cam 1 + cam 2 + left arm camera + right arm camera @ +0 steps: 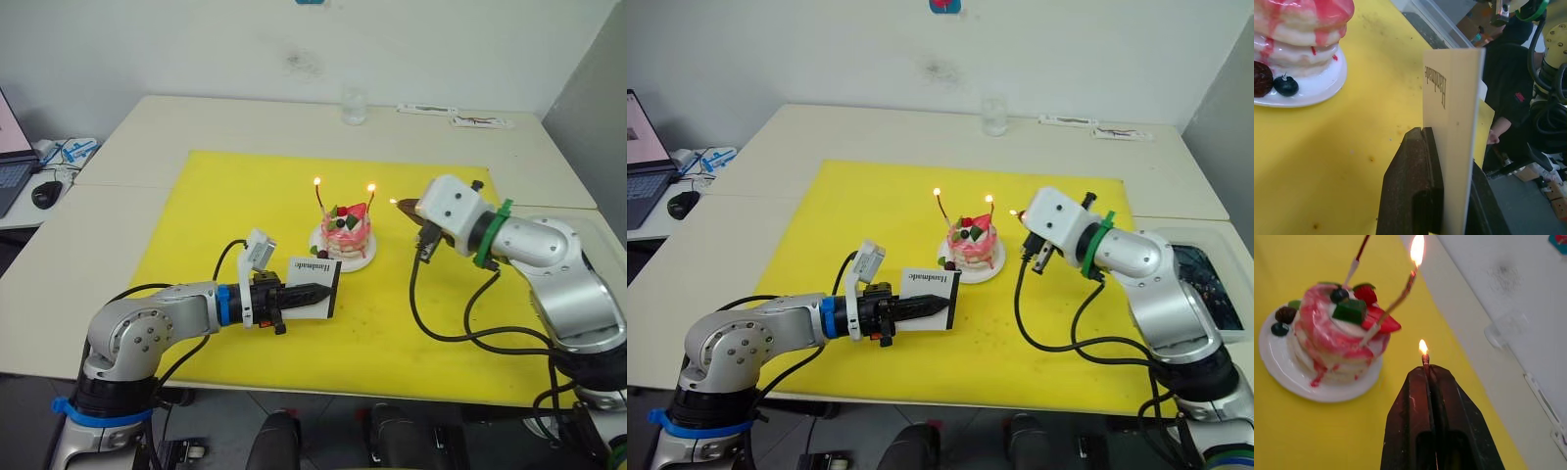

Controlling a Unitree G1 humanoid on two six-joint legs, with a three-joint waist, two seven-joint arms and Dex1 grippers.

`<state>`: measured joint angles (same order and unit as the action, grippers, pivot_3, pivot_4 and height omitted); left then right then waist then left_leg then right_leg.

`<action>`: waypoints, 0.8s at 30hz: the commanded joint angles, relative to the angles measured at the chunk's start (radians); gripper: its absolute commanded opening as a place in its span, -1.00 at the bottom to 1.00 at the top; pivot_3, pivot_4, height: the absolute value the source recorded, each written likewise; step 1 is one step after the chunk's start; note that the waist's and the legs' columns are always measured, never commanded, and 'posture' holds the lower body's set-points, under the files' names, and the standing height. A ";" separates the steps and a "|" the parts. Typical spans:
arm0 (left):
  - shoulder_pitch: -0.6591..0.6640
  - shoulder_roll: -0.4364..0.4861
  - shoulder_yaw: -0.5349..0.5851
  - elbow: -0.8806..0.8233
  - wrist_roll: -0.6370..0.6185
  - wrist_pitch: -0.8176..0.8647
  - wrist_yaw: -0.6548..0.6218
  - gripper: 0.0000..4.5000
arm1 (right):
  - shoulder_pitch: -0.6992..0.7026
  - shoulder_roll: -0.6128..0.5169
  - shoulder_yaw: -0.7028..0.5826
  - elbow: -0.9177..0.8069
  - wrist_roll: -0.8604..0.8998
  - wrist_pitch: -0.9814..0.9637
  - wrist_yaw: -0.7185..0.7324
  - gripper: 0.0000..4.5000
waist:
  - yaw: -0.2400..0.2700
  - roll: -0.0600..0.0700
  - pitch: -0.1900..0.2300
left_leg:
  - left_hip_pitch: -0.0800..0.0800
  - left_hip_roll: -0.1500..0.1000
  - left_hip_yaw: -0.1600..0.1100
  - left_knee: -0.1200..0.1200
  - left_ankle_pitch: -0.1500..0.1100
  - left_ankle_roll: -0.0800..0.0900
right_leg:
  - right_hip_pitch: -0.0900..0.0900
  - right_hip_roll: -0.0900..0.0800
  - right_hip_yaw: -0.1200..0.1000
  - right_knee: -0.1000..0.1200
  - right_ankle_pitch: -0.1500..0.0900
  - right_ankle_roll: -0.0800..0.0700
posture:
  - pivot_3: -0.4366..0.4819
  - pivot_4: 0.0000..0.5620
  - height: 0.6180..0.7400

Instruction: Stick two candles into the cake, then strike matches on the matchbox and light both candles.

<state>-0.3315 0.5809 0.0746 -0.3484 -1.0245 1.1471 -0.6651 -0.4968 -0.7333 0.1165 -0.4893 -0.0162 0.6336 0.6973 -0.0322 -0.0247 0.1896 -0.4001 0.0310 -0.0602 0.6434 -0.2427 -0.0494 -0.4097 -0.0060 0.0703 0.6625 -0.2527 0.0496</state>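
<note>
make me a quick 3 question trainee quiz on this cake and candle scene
1. True or false: both thin reddish candles standing in the small round pink-and-white cake are burning.
2. What does the left claw hold? A) a glass B) the flat white rectangular matchbox C) a candle
3. Fill in: the short dark match pinched in the right claw is ____ at its tip.

Key: 1 true; 2 B; 3 burning
</note>
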 commanded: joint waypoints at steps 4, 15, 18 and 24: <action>-0.016 -0.025 -0.014 -0.018 -0.006 -0.016 -0.008 -1.00 | 0.211 -0.112 -0.264 -0.101 -0.011 0.053 -0.009 -0.98 | 0.004 0.000 0.000 | 0.000 0.000 0.000 0.000 0.000 0.000 | 0.001 0.000 0.000 0.000 0.000 0.000 | -0.05 -0.47 1.00; -0.024 -0.055 -0.058 0.006 0.019 -0.034 -0.034 -1.00 | 0.564 -0.168 -0.628 0.092 -0.113 -0.019 -0.095 -0.98 | -0.004 0.000 0.000 | 0.003 0.000 0.002 0.002 0.000 0.000 | 0.002 0.000 0.002 0.000 -0.001 -0.002 | -0.05 -0.47 1.00; -0.027 -0.061 -0.066 0.011 0.027 -0.039 -0.037 -1.00 | 0.570 -0.173 -0.630 0.141 -0.102 -0.036 -0.102 -0.80 | -0.006 0.000 0.000 | 0.003 -0.001 0.004 0.003 0.000 0.000 | 0.003 0.000 0.004 0.000 -0.001 -0.002 | -0.05 -0.47 1.00; -0.024 -0.056 -0.072 0.015 0.035 -0.044 -0.043 -1.00 | 0.567 -0.165 -0.637 0.170 -0.078 -0.060 -0.111 0.10 | -0.009 0.001 0.000 | 0.003 -0.001 0.004 0.002 0.000 0.000 | 0.003 0.000 0.004 0.000 -0.001 -0.002 | -0.05 -0.47 1.00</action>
<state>-0.3480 0.5242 0.0049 -0.3174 -0.9909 1.1221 -0.6916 0.0776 -0.8923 -0.4733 -0.3067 -0.0962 0.5950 0.6006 -0.0411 -0.0240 0.1892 -0.3974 0.0303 -0.0564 0.6456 -0.2425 -0.0490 -0.4071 -0.0063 0.0741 0.6625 -0.2525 0.0496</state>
